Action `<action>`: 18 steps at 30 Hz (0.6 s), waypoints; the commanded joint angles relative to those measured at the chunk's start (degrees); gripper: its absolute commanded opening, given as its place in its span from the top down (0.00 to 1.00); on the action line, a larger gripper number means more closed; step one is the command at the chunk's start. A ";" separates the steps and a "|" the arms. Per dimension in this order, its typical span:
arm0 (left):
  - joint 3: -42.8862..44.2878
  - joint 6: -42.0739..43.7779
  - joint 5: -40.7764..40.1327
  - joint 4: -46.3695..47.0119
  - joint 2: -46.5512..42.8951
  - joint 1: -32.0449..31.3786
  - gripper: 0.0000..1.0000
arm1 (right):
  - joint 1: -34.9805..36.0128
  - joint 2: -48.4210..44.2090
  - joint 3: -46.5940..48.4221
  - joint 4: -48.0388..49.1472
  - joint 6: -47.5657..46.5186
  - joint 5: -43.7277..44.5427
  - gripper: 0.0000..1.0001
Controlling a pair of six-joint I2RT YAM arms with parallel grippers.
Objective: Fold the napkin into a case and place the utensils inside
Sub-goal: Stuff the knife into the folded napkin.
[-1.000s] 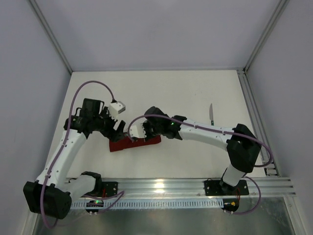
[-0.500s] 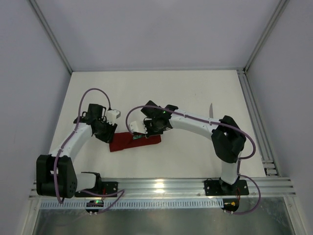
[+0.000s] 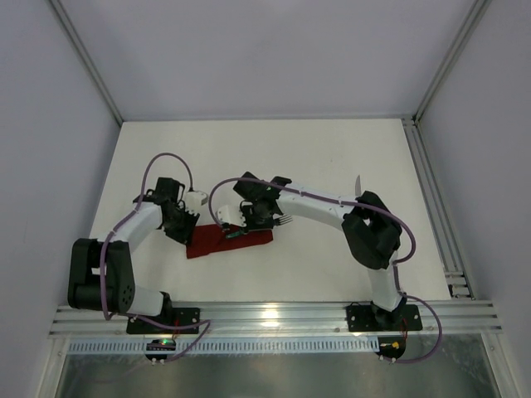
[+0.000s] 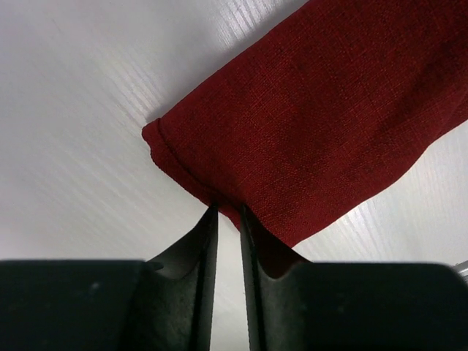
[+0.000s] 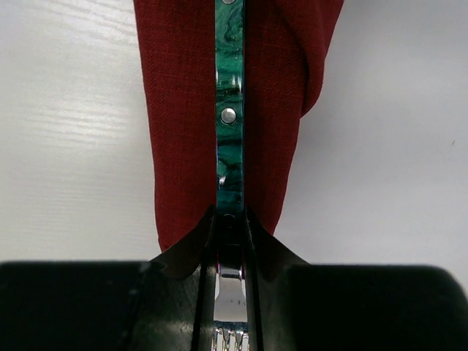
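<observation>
A white surface (image 3: 332, 157) is carrying everything. On it a dark red case (image 3: 207, 246), the napkin folded into a narrow flat pouch, is lying stretched between the two tools. The left tool (image 4: 227, 212) is pinching the case's edge right at its fingertips, with a folded corner sitting slightly to the tool's left. Its jaws are standing almost together with cloth between them. The right tool (image 5: 229, 219) is clamping a fork (image 5: 229, 110) at the neck, where the teal-green handle meets the metal. The handle is running straight ahead from the fingertips over the red cloth, and the tines are pointing back under the tool. A knife (image 3: 358, 189) is lying on the bare surface well behind the right tool, beside that arm's elbow, with nothing touching it.

The step in hand looks like sliding the fork into the case. To do it well, the left tool should probably be lifting only the top layer, just enough to open a mouth, while stopping the pouch from sliding. The right tool should be holding the handle low and in line with the case's length, pushing gently so the cloth is not bunching ahead of it.

Whether the left tool is gripping one layer or the whole thickness is not showing. The wrist view's top edge is cutting off the handle's far end, so it is unclear whether it is entering a pocket. From above, both arms are covering much of the case.
</observation>
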 commanded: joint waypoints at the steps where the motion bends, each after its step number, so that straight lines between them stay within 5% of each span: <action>1: 0.09 0.89 0.81 2.46 0.70 0.14 0.86 | 0.48 1.27 4.33 0.68 2.68 0.36 0.96; 18: 0.18 2.03 0.45 3.43 -0.44 -0.39 1.00 | 3.03 10.06 13.91 4.90 6.81 -5.35 0.96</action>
